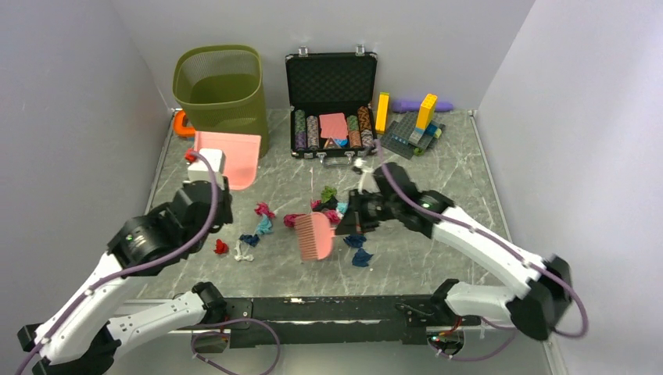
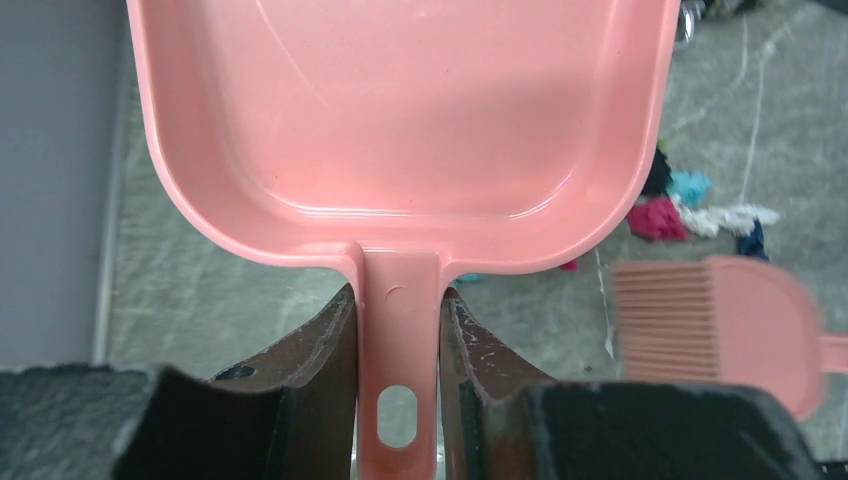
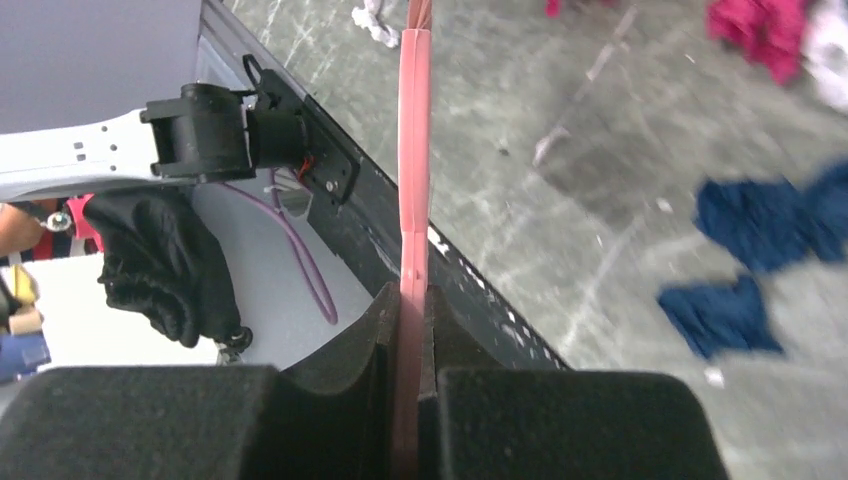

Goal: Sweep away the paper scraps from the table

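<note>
Over on the left side of the table (image 1: 453,180), my left gripper (image 1: 206,166) is pinched tight on the handle of the one pink dustpan (image 1: 231,156). The left wrist view shows both fingers (image 2: 320,350) pressed flat against the handle's sides, and the pan's tray reaches away from them toward the single olive bin (image 1: 220,86). Nearer the middle, my right gripper (image 1: 353,211) is clamped on the thin handle of the one pink brush (image 1: 315,236). From the right wrist I see that handle edge-on, squeezed between the pads with no gap. The paper scraps (image 1: 264,209) lie on the marble between my two grippers, all around the brush head. From above I count five wads to the left of the brush: one magenta, one teal, one dark blue, one red and one white. A sixth, magenta, sits just against the brush's upper corner. To the right of the brush I count two dark blue wads lying near each other. Between the brush and my right gripper a tight cluster shows green, magenta and teal, but it is partly hidden and I cannot tell its exact number. At the far edge stand one open black case (image 1: 331,78) with stacked chips and one group of toy bricks (image 1: 414,129).
</note>
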{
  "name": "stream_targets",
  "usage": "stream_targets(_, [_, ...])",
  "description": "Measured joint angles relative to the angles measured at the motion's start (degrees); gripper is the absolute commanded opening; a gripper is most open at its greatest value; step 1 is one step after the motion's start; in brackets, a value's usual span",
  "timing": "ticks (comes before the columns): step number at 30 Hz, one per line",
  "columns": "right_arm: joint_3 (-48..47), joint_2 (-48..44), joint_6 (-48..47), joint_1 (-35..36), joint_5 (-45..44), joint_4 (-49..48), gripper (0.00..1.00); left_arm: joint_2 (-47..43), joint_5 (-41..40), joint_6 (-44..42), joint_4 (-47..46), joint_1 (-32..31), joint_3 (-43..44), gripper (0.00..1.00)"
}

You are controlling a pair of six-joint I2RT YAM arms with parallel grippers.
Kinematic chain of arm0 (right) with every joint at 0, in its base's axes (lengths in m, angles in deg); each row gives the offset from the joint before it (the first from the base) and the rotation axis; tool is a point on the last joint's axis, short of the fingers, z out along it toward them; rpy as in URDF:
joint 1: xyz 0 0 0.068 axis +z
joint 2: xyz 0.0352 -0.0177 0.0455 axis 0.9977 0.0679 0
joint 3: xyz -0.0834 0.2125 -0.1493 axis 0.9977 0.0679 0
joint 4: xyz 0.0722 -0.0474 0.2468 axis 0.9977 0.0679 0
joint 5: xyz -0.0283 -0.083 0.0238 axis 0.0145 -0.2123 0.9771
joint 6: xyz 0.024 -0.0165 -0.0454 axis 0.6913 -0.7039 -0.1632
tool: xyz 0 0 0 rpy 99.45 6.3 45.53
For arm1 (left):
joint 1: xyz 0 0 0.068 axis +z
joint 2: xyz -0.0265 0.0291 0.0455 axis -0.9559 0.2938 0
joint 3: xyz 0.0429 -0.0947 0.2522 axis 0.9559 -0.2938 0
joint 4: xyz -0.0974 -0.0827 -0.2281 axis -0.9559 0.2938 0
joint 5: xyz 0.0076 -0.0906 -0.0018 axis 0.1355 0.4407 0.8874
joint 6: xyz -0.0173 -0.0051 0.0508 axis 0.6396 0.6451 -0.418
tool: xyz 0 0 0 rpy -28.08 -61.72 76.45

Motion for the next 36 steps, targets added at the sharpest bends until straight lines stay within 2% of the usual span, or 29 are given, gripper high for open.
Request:
stream_targets(6, [-5.3,19.0,2.1,8.8,0.4,-15.8,0.0,0.2,-7.6,-2.0,6.6,0.1,11.5,0.0])
stream_targets(14, [-30.3,45.2,4.6,17.0,2.3,-29.2,0.0,0.3,-10.4,-5.0,9.6,0.1,19.8,0.0])
stream_targets(20, [-43.1,59.3,9.1,19.3,2.7,-33.4,0.0,0.7,-10.4,-6.0,11.3,0.1,21.9,0.0])
stream_targets(25, [-52.7,70.8,12.0,20.2,1.6,-29.0,0.0,0.6,-10.2,-6.0,11.5,0.1,21.5,0.0])
stream_targets(28, [-53.8,73.4,12.0,20.6,-1.8,-21.3,0.0,0.5,-10.1,-6.0,11.5,0.1,20.3,0.0])
stream_targets(31, [-53.2,71.5,11.8,20.4,-4.9,-16.5,0.0,0.5,-9.9,-6.0,11.3,0.1,18.7,0.0])
stream_targets(36, [-42.3,56.8,8.3,18.7,-14.9,-5.7,0.0,0.4,-7.8,-6.0,10.7,0.2,15.3,0.0])
